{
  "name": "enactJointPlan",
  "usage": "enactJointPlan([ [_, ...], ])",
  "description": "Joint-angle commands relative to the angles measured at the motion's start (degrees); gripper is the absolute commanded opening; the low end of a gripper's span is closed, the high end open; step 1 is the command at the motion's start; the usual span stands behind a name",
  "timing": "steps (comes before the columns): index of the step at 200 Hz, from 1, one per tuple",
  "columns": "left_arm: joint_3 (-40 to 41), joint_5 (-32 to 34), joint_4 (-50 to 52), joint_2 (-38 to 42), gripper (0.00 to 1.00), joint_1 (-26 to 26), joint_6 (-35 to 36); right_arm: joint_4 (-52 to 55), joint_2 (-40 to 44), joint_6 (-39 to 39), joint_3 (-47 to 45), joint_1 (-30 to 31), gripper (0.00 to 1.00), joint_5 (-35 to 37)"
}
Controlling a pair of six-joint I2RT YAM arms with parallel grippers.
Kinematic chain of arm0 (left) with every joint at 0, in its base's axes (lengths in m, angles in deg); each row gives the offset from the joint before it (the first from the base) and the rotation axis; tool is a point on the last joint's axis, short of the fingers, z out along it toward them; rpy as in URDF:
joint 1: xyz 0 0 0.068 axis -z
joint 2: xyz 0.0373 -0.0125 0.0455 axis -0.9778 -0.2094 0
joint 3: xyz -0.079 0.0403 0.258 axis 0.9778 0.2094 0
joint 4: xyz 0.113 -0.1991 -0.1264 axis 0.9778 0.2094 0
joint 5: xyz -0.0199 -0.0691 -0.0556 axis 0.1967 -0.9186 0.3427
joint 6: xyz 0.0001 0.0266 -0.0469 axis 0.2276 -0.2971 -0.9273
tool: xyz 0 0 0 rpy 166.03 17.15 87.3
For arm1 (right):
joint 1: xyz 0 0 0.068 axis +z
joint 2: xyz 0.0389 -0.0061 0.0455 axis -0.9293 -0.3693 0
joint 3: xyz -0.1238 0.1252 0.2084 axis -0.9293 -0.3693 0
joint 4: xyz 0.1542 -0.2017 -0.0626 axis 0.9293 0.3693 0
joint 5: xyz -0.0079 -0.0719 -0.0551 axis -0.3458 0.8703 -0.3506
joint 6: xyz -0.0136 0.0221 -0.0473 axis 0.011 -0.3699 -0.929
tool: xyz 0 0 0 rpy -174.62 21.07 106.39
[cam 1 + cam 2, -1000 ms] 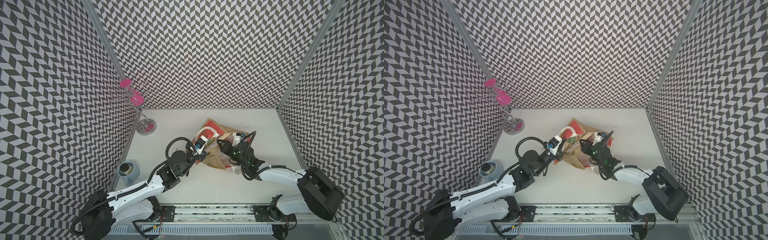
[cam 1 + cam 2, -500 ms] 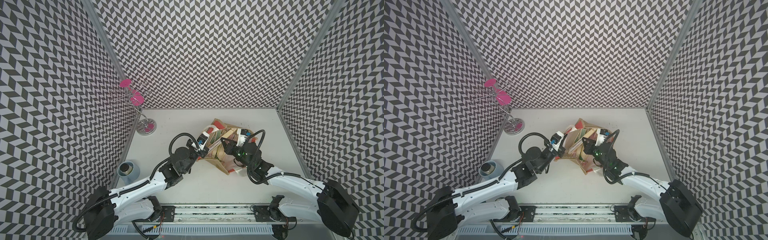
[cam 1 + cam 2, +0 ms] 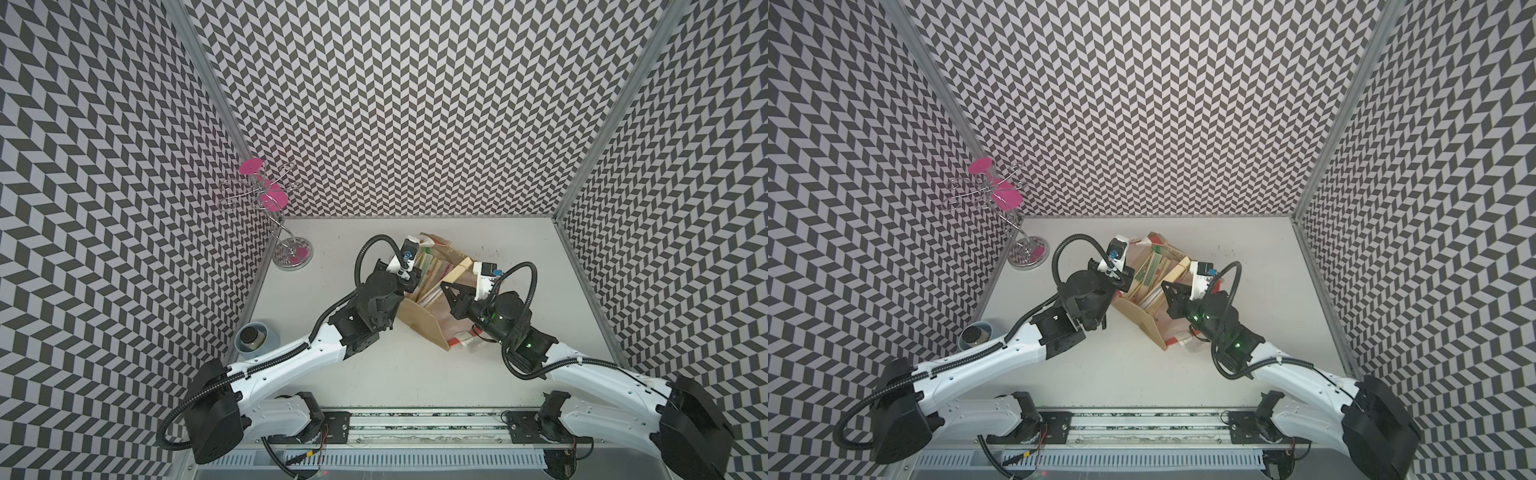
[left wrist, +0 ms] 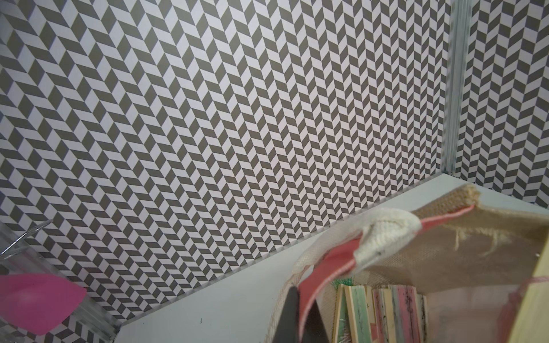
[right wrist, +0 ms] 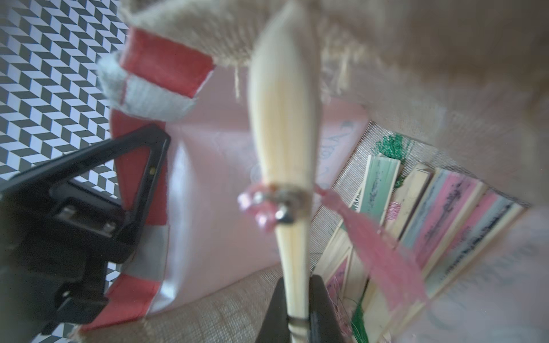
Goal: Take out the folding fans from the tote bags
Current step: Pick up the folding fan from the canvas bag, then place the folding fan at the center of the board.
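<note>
The tan tote bag [image 3: 424,328] [image 3: 1142,320] is held up at the table's middle, mouth open upward. Several closed folding fans [image 3: 432,270] [image 3: 1150,270] [image 4: 386,311] [image 5: 445,202] with pink and green paper are packed inside. My left gripper [image 3: 409,280] [image 3: 1121,278] [image 4: 304,308] is shut on the bag's red trim [image 4: 335,261] at the rim, beside the white rope handle [image 4: 386,234]. My right gripper [image 3: 446,291] [image 3: 1167,291] [image 5: 297,285] is shut on one pale bamboo fan [image 3: 459,268] [image 5: 285,118] with a pink tassel [image 5: 383,252], at the bag's mouth.
A chrome wire stand [image 3: 291,253] [image 3: 1027,253] with pink discs stands at the back left by the wall. A grey cup [image 3: 253,338] [image 3: 976,334] sits against the left wall near my left arm. Patterned walls close in three sides.
My left gripper has lifted the bag's rim toward the back, so the mouth is wider and the fans inside now show. My right gripper keeps its hold and has shifted a little.
</note>
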Motion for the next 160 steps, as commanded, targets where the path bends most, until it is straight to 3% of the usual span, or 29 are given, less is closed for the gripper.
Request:
enactJointPlan([
  [1,-4.3,4.0,-2.2,-0.2,0.0,-1.3,1.1,-0.1,2.8,-2.8,0.9,0.4,0.06,-0.5],
  [38,-2.3,1.2,-5.3,0.8,0.0,-4.7,6.5,1.1,6.0,-3.1,2.7,0.4,0.06,0.6],
  [97,3.2,-11.3,-8.4,4.4,0.0,-12.4,11.4,12.5,9.7,-5.3,13.1,-3.2,0.06,-2.0],
  [160,6.1,-17.7,-9.7,6.9,0.0,-12.9,15.0,21.3,3.5,-1.8,18.5,-27.0,0.06,-18.9],
])
